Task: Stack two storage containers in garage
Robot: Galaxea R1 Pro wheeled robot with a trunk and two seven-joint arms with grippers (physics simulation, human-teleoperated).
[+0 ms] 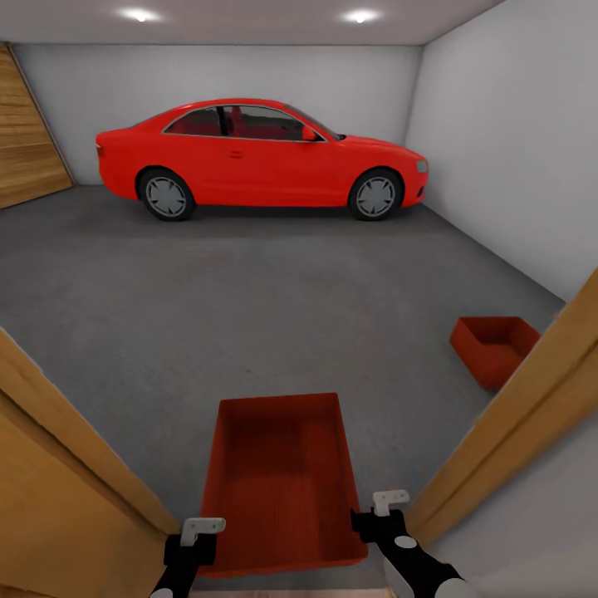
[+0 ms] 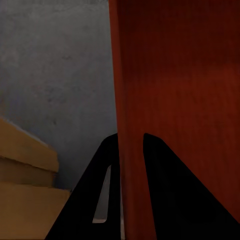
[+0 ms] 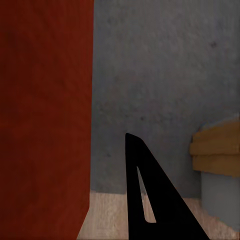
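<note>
I hold one orange-red storage container (image 1: 282,473) low in front of me, level, its ribbed inside facing up. My left gripper (image 1: 198,538) is shut on its near left rim; in the left wrist view two dark fingers (image 2: 100,190) straddle the container's wall (image 2: 175,75). At the near right rim my right gripper (image 1: 380,513) is shut too; one finger (image 3: 150,200) shows outside the wall (image 3: 45,100), the other is hidden. The second container (image 1: 494,345) sits on the garage's dark-grey concrete floor (image 1: 249,291) ahead on the right, partly cut off by the door frame.
I stand in a doorway, with wooden frame posts close on the left (image 1: 58,465) and the right (image 1: 523,423). A red coupe (image 1: 257,158) is parked along the far wall. A wooden panel (image 1: 25,149) leans at the far left. Pale wood flooring (image 3: 115,215) lies under the grippers.
</note>
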